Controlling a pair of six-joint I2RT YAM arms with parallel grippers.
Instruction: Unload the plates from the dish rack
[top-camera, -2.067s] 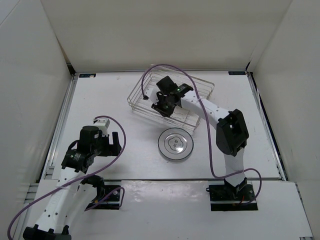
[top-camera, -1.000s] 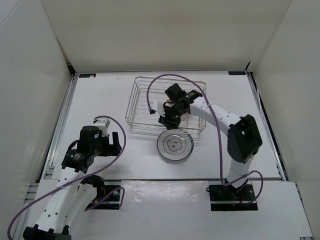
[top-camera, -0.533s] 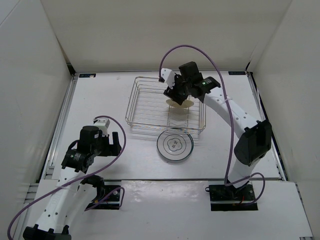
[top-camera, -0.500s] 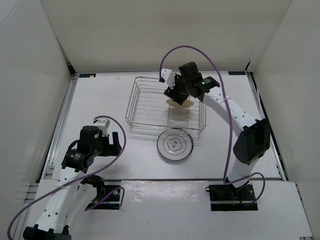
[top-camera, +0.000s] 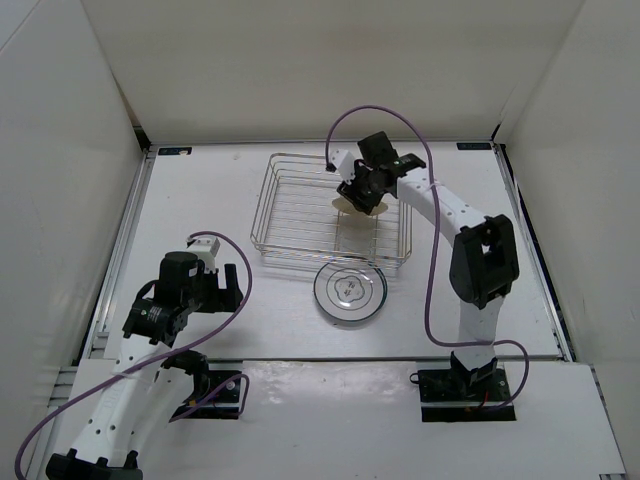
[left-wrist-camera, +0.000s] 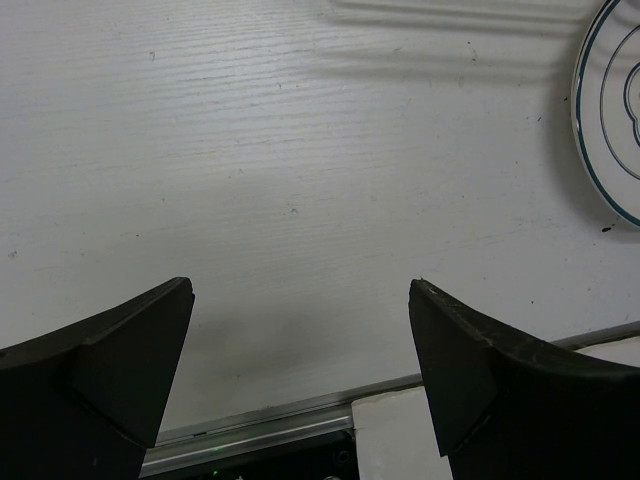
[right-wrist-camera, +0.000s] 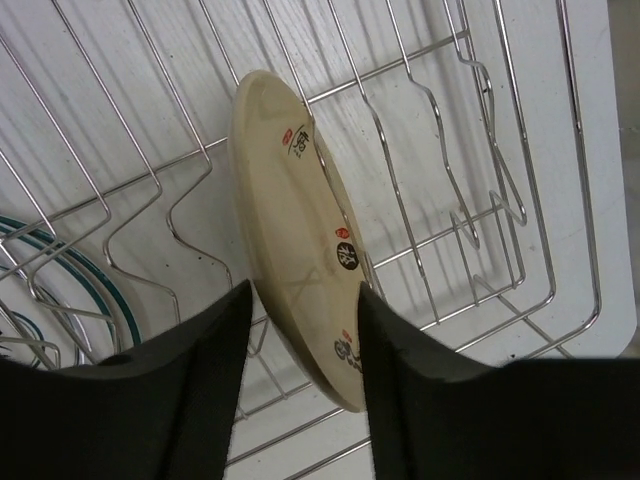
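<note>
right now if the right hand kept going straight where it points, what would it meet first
Most likely the tan plate, standing on edge in the dish rack: the right hand straddles its rim. Rack wires lie beyond.

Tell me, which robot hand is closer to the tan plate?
Right. The right gripper straddles the tan plate standing in the dish rack; the left gripper hovers over the table, far off to the near left.

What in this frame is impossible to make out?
Right wrist view: whether the right gripper is clamping the tan plate; its fingers hide the contact.
Top view: the tan plate is mostly covered by that gripper.
Left wrist view: the white plate is cut off by the right edge.
</note>
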